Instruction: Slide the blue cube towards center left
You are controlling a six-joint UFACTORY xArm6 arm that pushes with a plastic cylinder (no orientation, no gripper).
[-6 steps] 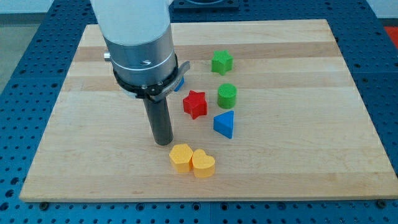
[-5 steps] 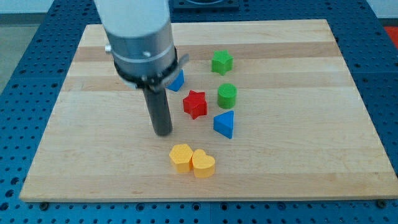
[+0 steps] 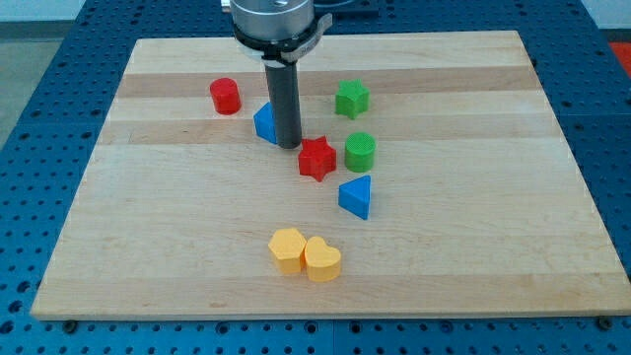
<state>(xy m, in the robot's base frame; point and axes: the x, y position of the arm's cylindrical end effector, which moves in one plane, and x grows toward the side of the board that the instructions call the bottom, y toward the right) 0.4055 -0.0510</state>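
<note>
The blue cube (image 3: 264, 122) sits on the wooden board (image 3: 148, 227), left of centre in the upper half, partly hidden by the rod. My tip (image 3: 288, 146) rests on the board at the cube's right side, touching or nearly touching it. The red star (image 3: 316, 159) lies just to the lower right of my tip.
A red cylinder (image 3: 226, 96) stands to the upper left of the cube. A green star (image 3: 351, 99), a green cylinder (image 3: 360, 152) and a blue triangular block (image 3: 356, 196) lie to the right. Two yellow blocks, a hexagon (image 3: 288, 248) and a heart (image 3: 321, 259), sit near the view's bottom.
The rod has moved up and to the right, from below left of the blue cube to its right side. The red star sits slightly further to the right. The red cylinder now shows.
</note>
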